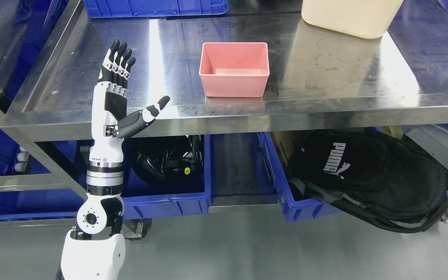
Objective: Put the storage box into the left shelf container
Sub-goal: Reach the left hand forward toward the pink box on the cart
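A pink open storage box [234, 69] stands empty on the steel shelf top [325, 77], near its front edge at the middle. My left hand [130, 85] is raised in front of the shelf's front left part, fingers [118, 58] straight up and thumb spread to the right, holding nothing. It is well to the left of the pink box and apart from it. Below the shelf on the left sits a blue container [169, 202] with a black helmet-like object [161, 159] inside. My right hand is out of view.
A second blue bin [301, 210] on the lower right holds a black backpack [368, 175] that bulges out over its rim. A cream tub [350, 17] stands at the back right of the shelf top, a blue crate [154, 7] at the back left. Grey floor lies below.
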Motion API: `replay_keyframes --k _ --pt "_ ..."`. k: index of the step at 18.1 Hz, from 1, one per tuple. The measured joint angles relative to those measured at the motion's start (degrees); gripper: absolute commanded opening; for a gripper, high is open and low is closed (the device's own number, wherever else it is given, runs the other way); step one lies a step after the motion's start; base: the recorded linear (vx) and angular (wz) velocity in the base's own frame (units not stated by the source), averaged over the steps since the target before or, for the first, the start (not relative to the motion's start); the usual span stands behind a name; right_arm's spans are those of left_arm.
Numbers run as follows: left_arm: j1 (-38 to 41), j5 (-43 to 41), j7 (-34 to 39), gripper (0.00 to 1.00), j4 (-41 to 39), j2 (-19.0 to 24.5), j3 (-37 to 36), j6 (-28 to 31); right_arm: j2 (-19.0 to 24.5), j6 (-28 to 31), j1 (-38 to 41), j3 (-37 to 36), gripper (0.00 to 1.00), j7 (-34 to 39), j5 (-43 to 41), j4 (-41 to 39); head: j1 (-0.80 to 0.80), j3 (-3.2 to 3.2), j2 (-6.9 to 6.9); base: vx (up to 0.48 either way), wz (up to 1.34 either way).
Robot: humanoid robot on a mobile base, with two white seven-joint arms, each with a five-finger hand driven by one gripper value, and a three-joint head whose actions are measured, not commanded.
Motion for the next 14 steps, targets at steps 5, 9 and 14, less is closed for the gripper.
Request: replay_keyframes --k 5,9,14 --pt "-0.6 0.0 -0.8 1.0 -0.1 0.0 1.2 1.0 0.0 0.0 0.0 0.0 1.0 0.0 0.0 0.0 0.0 0.0 0.0 0.0 0.0" --pt "-6.8 -0.3 -7.8 1.0 0.1 0.0 4.1 8.3 0.0 0.0 0.0 0.0 1.0 0.0 0.0 0.0 0.0 0.0 0.0 0.0 0.0" --pt "-20.1 -4.1 -30.1 1.0 2.9 3.9 5.2 13.7 0.0 0.0 0.0 0.0 1.0 0.0 0.0 0.0 0.0 0.0 0.0 0.0 0.0"
